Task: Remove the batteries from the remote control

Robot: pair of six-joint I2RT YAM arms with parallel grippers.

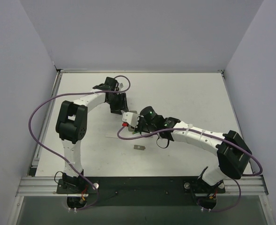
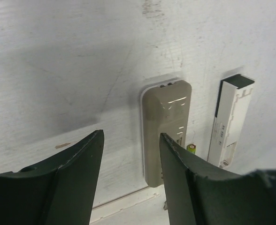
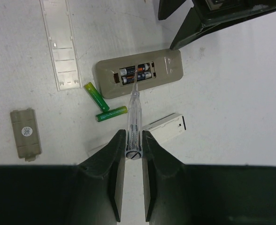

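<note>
The remote control, a slim tan-grey rectangular plastic bar (image 3: 166,70), lies flat on the white table (image 3: 232,117) near the middle of the work area, with its recessed slot facing up and uncovered. Two dark batteries (image 3: 142,78) with orange and white markings sit side by side in the slot. Two green batteries (image 3: 95,96), small cylinders with yellowish ends, lie loose on the table just beside the remote control's long near edge. They are close to each other but not clearly touching.

The right gripper (image 3: 133,136) is clamped on a clear-handled screwdriver (image 3: 132,117) and grips it at the butt end. The shaft points away from the wrist, and the tip rests in the slot at the dark batteries.

The left gripper (image 2: 131,138) is parted at a moderate width and holds nothing. In the left wrist view the remote control lies just beyond the fingertips, with its edge partly hidden by one finger (image 2: 180,183). Whether that finger touches it cannot be told.

Other items on the table:
- A small flat grey plate (image 3: 24,133) lies well apart from the remote control.
- A narrow white plastic strip (image 3: 60,47) lies beyond the green batteries.
- A short white block with a black end (image 3: 164,127) lies near the screwdriver shaft.
</note>
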